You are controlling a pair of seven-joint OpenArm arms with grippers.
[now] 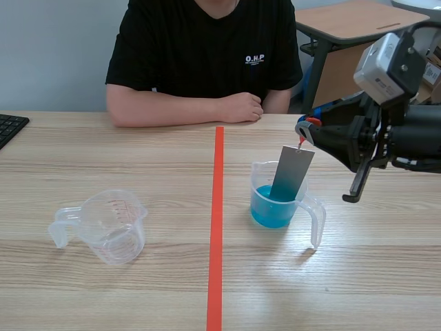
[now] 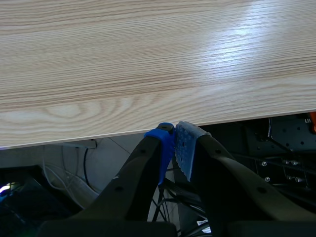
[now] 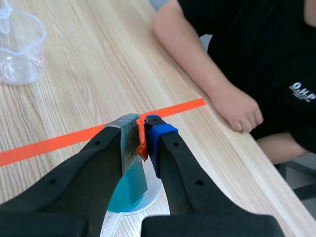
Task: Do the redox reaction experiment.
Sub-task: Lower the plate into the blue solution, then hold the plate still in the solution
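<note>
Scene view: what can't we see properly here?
Grey strip: lower end hidden in blue liquid, scene view; right end effector covers its top, right wrist view.
Keyboard: cut off by scene view's left edge.
Empty cup: scale marks too small to read, scene view.
</note>
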